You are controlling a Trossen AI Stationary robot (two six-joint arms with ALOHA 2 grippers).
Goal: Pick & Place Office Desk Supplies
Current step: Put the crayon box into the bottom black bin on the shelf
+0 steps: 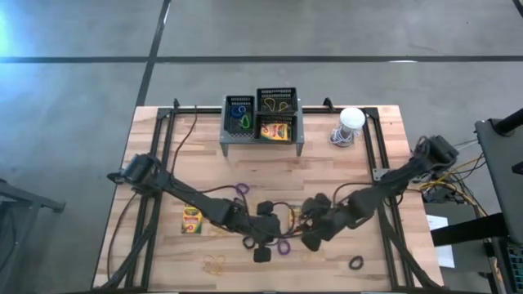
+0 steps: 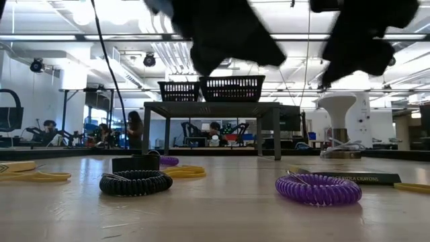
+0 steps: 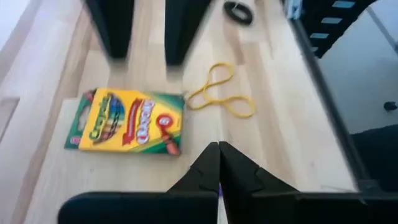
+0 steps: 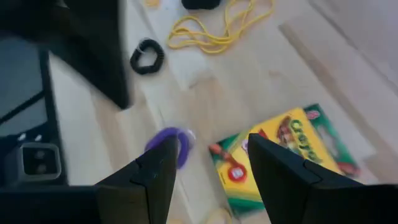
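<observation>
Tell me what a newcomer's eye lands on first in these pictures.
First, the two dark arms meeting low over the near middle of the table, the left gripper with jaws shut, the right gripper with jaws open above a crayon box. Next, the grey mesh rack at the far edge, holding another crayon box in a basket. Bright loop bands lie scattered nearby, a purple one closest in the low view.

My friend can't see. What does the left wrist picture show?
A yellow-and-green crayon box lies flat on the wooden table, just ahead of the left pincer, which is shut. Yellow rubber bands lie beside the box, and a black loop band lies farther off.
</observation>
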